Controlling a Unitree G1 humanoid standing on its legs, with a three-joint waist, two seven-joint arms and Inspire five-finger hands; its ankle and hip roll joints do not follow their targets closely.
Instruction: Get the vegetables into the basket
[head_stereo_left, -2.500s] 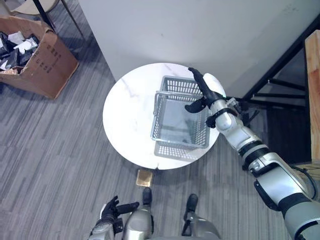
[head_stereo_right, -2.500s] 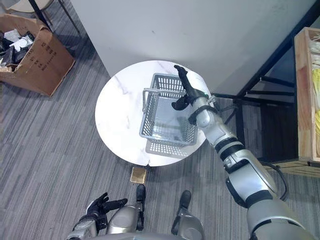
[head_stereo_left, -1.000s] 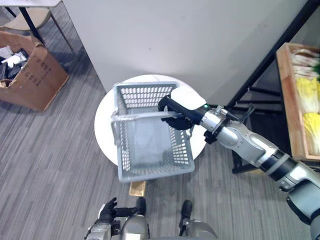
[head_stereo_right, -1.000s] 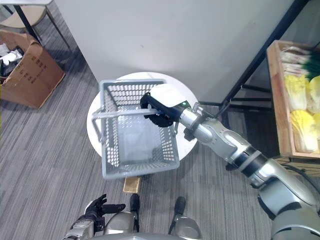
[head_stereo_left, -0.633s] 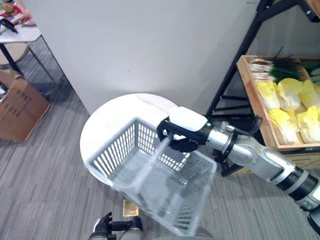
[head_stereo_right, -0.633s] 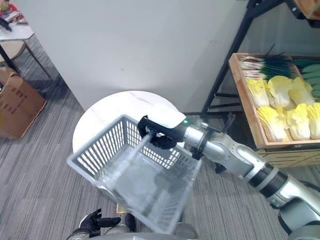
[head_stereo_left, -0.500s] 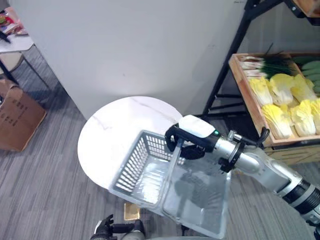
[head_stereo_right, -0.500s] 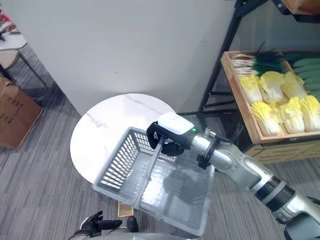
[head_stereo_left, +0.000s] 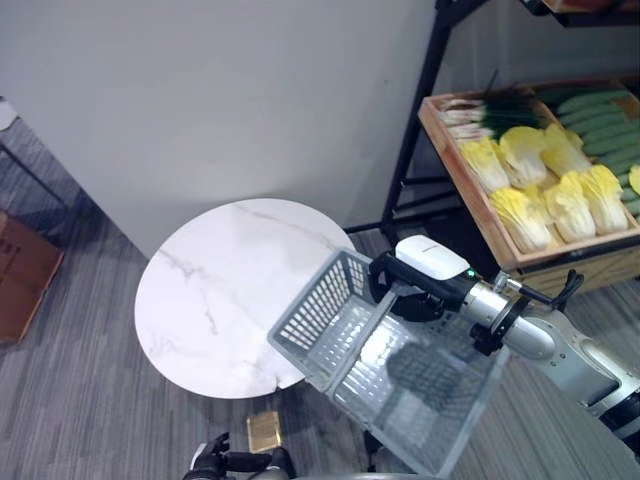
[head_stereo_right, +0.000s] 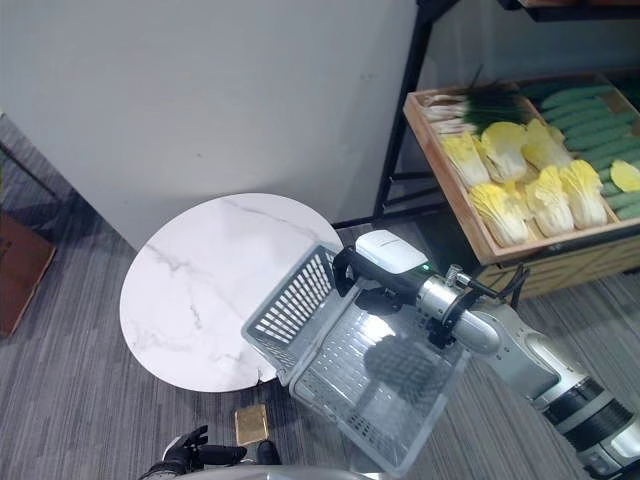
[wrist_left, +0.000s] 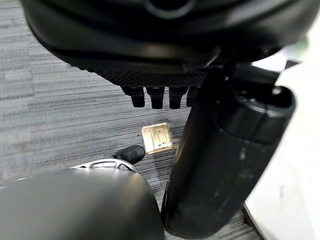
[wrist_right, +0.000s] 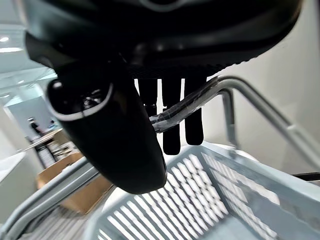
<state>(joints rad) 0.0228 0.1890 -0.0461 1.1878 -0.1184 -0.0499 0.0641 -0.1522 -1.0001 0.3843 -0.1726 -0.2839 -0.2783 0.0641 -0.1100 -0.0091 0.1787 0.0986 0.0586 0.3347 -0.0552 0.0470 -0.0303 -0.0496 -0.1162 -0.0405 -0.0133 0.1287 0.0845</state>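
Basket carried by handle, empty.
Right hand fingers grip the handle; left hand relaxed. Keep basket level approaching vegetables.

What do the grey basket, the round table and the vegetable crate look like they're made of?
Grey slotted carry basket: likely moulded plastic, given its matte, even lattice walls. Round white table: a marble-look top, pale with thin grey veins; real stone or laminate cannot be told. Shallow crate of vegetables: apparently unpainted wood, with warm brown plank sides.

head eyes – high, looking down, sharing round table; wrist views – very close along each robot hand
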